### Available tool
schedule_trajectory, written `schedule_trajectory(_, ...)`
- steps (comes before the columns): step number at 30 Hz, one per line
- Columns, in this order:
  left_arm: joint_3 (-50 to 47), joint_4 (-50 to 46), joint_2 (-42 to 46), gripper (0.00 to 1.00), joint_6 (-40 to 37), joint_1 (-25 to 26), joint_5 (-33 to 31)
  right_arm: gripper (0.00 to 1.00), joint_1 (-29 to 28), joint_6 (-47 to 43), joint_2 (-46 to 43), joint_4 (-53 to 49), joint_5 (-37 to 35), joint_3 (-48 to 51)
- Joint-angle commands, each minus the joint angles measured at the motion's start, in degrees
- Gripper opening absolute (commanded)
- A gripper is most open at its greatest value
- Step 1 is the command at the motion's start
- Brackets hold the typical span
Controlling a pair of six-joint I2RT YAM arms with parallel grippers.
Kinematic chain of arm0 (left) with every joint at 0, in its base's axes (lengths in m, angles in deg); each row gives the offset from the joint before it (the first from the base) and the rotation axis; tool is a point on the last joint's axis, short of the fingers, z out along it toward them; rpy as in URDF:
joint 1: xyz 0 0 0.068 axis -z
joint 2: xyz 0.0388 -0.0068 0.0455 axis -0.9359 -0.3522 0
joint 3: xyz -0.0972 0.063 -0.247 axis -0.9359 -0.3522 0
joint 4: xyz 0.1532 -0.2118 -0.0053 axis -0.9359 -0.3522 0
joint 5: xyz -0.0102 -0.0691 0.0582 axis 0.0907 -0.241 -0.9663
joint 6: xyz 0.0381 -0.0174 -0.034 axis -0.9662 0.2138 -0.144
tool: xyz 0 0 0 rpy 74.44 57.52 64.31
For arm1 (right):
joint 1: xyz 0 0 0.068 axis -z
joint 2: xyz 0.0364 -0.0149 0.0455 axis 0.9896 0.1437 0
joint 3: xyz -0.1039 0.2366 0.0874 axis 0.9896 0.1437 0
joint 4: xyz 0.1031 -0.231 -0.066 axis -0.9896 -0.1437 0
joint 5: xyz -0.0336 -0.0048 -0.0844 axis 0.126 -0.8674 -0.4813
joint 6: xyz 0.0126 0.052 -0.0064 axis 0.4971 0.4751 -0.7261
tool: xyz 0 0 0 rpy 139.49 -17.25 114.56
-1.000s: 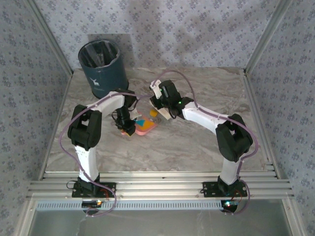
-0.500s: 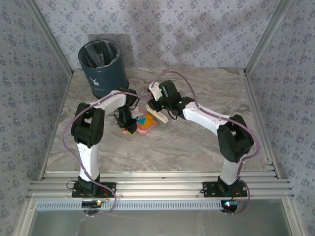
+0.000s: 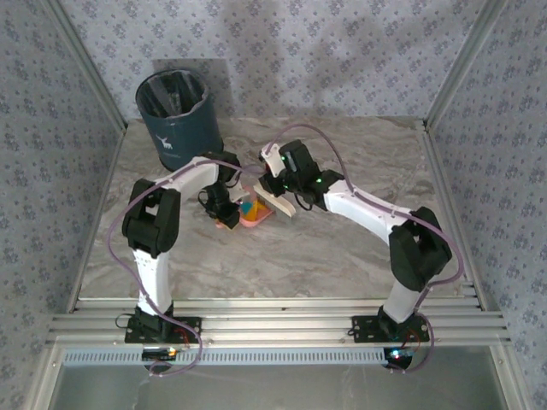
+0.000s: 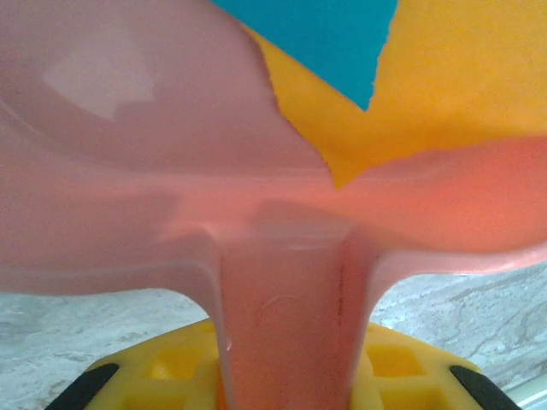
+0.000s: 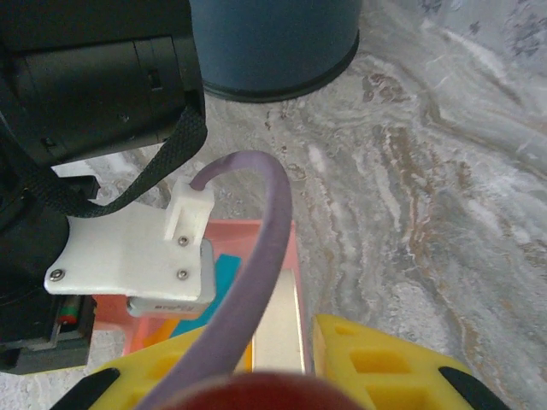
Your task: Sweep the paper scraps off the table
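Where the camera looks down from above, my left pincer (image 3: 226,213) reaches in from the left to the handle end of the pink dustpan (image 3: 258,219), which sits near the middle of the table (image 3: 342,248) with the paper scraps (image 3: 249,207) lying in it as a small orange and turquoise heap. My right pincer (image 3: 275,195) comes in from the right and holds a pale flat bar (image 3: 280,205) at the pan's far side, and the dark blue bin (image 3: 177,120) stands well apart at the back left corner. At my left wrist, the left pincer (image 4: 291,376) is clamped on the dustpan (image 4: 128,171) by its handle, one yellow finger (image 4: 175,367) on each side, and the scraps (image 4: 444,77), turquoise over orange, rest in the pan above the marbled table (image 4: 77,325). At my right wrist, the right pincer (image 5: 275,346) is closed on the pale bar (image 5: 280,320), which runs forward between my yellow fingers (image 5: 385,367) toward the dustpan (image 5: 278,235). A turquoise bit of the scraps (image 5: 224,275) shows inside it, a purple cable (image 5: 267,231) loops across, and the bin (image 5: 273,43) stands beyond on the table (image 5: 427,171).
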Motion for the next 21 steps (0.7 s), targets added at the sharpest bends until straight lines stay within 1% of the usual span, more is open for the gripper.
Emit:
schedule_trajectory(1, -1.12, 3.23, 3.65, 0.0, 1.93, 0.29, -0.73, 0.0, -0.9, 0.67, -5.17, 4.87, -6.53, 1.98)
schedule_trajectory(4, -1.84, 5.78, 5.31, 0.0, 2.73, 0.34, -0.6, 0.0, -0.69, 0.31, -7.81, 7.27, -9.98, 4.67)
schedule_trajectory(10, -2.05, 7.11, 6.29, 0.0, 3.07, 0.34, -1.06, 0.0, -0.22, 0.51, -12.42, 9.03, -12.49, 9.2)
schedule_trajectory(12, -2.23, 7.53, 6.84, 0.0, 3.19, 0.35, -1.02, 0.0, -0.21, 0.52, -14.0, 9.39, -14.97, 10.2)
schedule_trajectory(17, -1.8, 9.41, 8.76, 0.0, 4.66, 0.4, -0.49, 0.0, -0.06, 0.83, -18.4, 10.1, -25.02, 13.35)
schedule_trajectory(21, 0.21, 10.19, 10.04, 0.0, 6.4, 0.38, 0.95, 0.0, 1.03, 1.69, -21.2, 7.47, -28.16, 14.8)
